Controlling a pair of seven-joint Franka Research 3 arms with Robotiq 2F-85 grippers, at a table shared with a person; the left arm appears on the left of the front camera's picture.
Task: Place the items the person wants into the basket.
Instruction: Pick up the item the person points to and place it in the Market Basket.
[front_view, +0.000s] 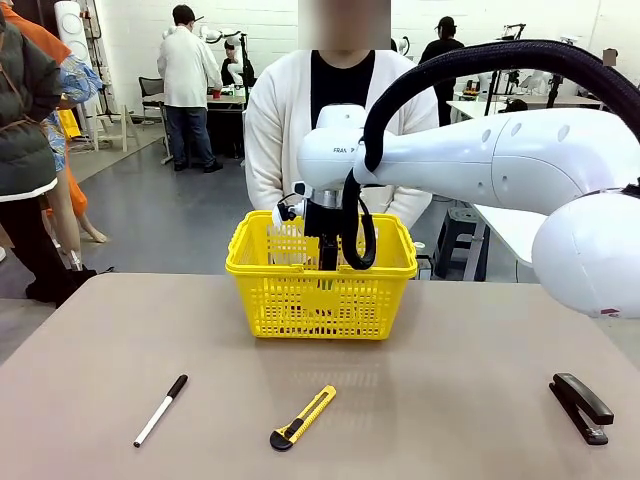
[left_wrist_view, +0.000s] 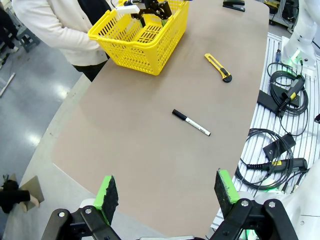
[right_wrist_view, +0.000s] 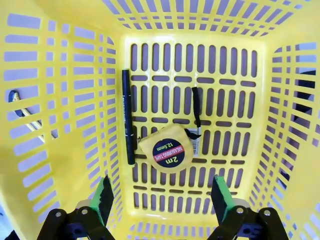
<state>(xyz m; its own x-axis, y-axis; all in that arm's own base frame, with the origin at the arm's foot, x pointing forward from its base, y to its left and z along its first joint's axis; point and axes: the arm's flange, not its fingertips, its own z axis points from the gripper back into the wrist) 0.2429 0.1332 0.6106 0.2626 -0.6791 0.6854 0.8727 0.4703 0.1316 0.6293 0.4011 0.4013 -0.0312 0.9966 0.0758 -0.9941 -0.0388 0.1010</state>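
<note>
Yellow tape measure (right_wrist_view: 167, 148) (black label), black pen (right_wrist_view: 128, 117) beside, in basket (right_wrist_view: 65, 20); left fingers (left_wrist_view: 106, 192), right fingers (right_wrist_view: 104, 197) apart.

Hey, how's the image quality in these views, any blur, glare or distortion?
Front view: sharp, evenly lit, soft shadow under the basket. Left wrist view: wide-angle bend curves the table edge, glare on the floor. Right wrist view: basket walls bow outward, tape measure print is legible.
</note>
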